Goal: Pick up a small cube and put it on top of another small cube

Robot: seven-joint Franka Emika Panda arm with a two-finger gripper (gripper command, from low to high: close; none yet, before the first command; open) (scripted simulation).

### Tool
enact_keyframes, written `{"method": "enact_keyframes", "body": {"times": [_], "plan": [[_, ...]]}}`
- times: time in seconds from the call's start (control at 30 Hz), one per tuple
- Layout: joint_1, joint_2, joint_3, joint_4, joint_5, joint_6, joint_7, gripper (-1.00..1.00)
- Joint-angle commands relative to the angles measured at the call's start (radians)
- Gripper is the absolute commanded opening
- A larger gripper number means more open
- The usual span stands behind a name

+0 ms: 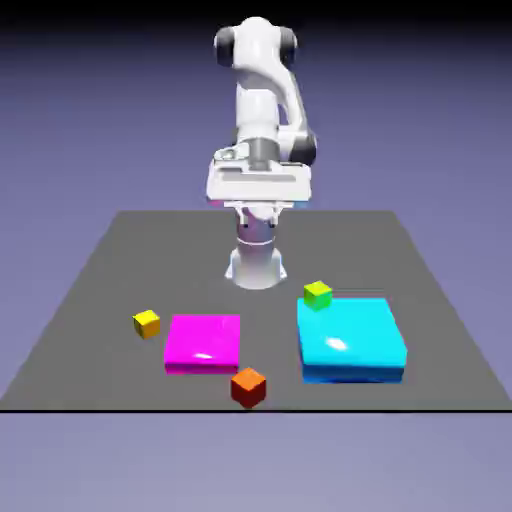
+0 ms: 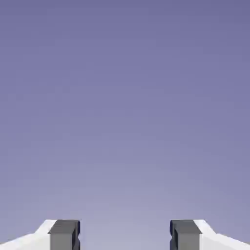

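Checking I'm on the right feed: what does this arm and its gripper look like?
A glossy white arm of rounded segments with dark grey joint bands, rising from a white cylindrical base. The hand is a wide white block. The gripper has white fingers ending in small dark grey square tips. No cables or markings visible.

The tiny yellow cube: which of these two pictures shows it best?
The exterior view. There the yellow cube sits in plain sight on the table, just left of the magenta block. The hand view shows only backdrop and the fingertips, no cube.
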Motion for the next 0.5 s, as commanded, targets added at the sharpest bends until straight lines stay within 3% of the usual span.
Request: {"method": "enact_keyframes", "body": {"times": [0.0,0.47], "plan": [[0.014,0.034,-0.036,0.007,-0.019,-0.018,-0.03,0.0],[0.211,0.509,-0.544,0.112,-0.284,-0.273,-0.449,0.0]]}}
